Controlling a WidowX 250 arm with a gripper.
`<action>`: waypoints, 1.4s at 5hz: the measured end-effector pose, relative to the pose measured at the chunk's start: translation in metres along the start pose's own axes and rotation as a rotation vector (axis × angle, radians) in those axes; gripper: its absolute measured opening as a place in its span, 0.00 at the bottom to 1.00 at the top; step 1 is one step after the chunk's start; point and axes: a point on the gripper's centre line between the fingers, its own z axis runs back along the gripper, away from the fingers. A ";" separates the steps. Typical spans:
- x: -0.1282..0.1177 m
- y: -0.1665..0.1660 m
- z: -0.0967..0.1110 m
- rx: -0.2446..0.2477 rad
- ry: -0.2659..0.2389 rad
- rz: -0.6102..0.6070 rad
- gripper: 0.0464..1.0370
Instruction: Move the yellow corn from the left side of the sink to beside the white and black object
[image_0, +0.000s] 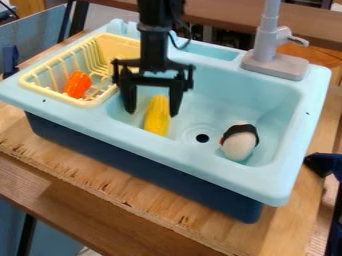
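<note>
One pincer (153, 113) is wide open and empty, with corn (157, 117) between its fingers. It seems lining up; grasping needs even closing.

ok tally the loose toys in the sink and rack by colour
Yellow: 1, the corn in the sink
Orange: 1, the orange piece in the rack
White and black: 1, the rounded toy in the sink
Total: 3

Single view found set above and before the toy sink (200, 167), facing down at a slant toward the faucet (274, 65), close enough that the sink spans nearly its full width.
</note>
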 end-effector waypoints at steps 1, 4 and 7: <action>0.000 -0.003 -0.009 0.050 0.006 0.008 0.96; -0.005 -0.007 -0.018 0.134 0.007 -0.078 0.56; -0.021 -0.020 0.044 0.095 -0.067 -0.340 0.56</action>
